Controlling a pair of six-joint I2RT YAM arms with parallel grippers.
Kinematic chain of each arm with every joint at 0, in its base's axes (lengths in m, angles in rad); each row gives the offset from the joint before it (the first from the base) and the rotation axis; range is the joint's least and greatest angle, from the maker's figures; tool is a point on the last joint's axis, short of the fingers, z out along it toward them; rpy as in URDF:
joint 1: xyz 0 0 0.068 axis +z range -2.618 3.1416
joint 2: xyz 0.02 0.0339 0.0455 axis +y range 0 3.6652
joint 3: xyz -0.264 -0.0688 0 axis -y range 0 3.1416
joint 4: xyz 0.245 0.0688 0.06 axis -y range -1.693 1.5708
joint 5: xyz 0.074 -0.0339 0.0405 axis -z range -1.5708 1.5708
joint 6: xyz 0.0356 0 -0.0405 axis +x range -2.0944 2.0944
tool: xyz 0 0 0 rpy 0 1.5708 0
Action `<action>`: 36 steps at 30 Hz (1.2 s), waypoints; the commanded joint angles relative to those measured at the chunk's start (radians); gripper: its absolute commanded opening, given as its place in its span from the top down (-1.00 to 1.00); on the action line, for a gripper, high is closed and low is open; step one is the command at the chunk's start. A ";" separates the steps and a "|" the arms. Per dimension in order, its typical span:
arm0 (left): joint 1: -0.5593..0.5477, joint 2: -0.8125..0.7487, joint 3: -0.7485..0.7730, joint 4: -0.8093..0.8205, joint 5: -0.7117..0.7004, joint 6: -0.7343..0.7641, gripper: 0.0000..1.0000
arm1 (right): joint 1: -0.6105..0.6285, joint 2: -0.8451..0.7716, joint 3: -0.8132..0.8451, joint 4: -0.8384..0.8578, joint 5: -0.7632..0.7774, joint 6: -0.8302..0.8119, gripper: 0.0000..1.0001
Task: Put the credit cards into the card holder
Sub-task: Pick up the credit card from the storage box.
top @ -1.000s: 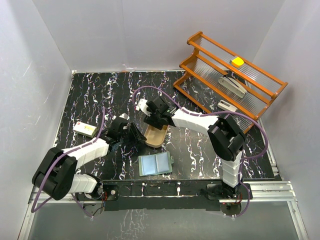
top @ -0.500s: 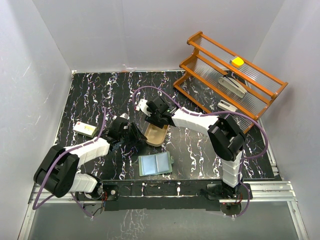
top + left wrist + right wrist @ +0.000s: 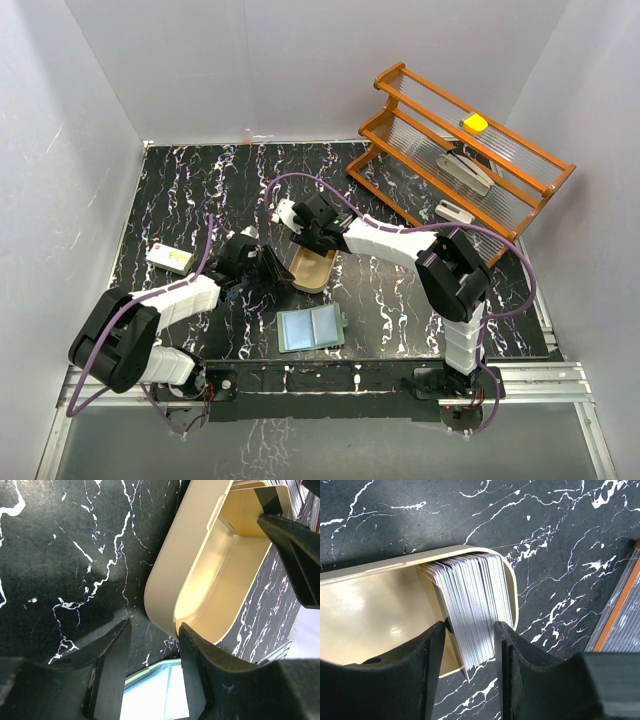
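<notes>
**A:** Credit cards (image 3: 472, 595) stand on edge in our right wrist view, packed into one end of the tan tray (image 3: 380, 568).

**B:** Our right gripper (image 3: 469, 645) straddles them, jaws narrow, a finger pressing each side of the stack.

**A:** In our left wrist view, the left gripper (image 3: 152, 662) is slightly parted and holds nothing. One fingertip (image 3: 187, 635) is against the tray's outer rim.

**B:** From above, we see the card holder (image 3: 311, 328) lying open just on the near side of the tray, touched by neither gripper.
</notes>
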 commanded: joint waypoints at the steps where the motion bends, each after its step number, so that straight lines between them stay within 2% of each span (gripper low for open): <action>1: 0.005 -0.025 -0.001 -0.024 -0.007 0.012 0.18 | -0.004 -0.061 0.051 0.014 0.030 -0.012 0.21; 14: 0.005 -0.067 -0.020 -0.064 -0.030 0.010 0.18 | 0.002 -0.079 0.074 -0.011 0.044 -0.009 0.47; 26: 0.004 -0.145 -0.011 -0.147 -0.040 0.020 0.18 | 0.047 -0.111 0.109 -0.117 -0.031 0.052 1.00; 32: 0.004 -0.239 -0.009 -0.233 -0.050 0.043 0.18 | 0.086 -0.170 0.110 -0.162 -0.099 0.144 1.00; 36: 0.004 -0.322 -0.027 -0.279 -0.029 0.051 0.25 | 0.097 -0.243 0.106 -0.207 -0.171 0.310 1.00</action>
